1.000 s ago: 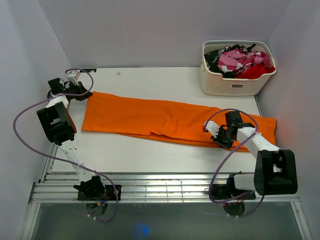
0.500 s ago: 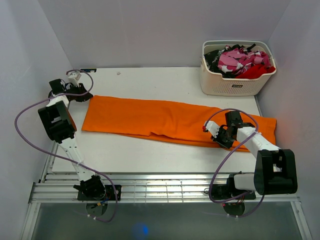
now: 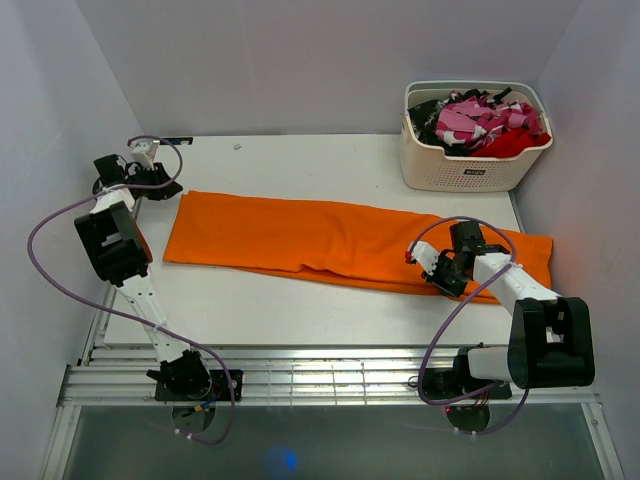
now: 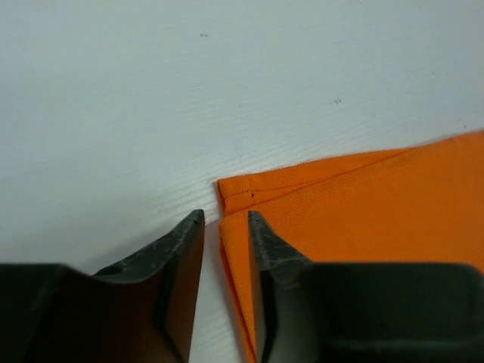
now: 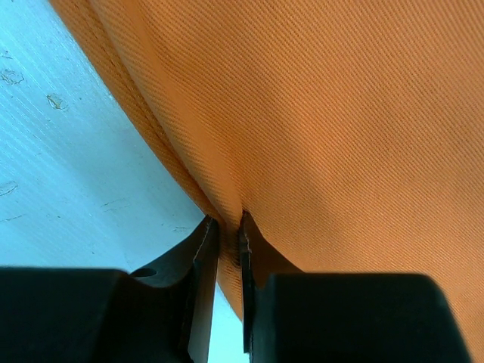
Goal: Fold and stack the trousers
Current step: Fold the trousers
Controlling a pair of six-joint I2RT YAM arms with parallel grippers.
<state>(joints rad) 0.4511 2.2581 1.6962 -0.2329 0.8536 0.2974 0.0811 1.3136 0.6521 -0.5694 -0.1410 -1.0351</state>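
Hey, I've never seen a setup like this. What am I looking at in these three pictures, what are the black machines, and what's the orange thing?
The black machines are two robot arms bolted at the near edge of a white table. The wide picture looks down from above and behind them. The two close-ups come from a small camera on each wrist. The orange thing is a pair of trousers stretched across the table. A white basket of other clothes stands at the far right corner. The right gripper pinches a fold of the trousers. The left gripper is open over a corner of them, gripping nothing.
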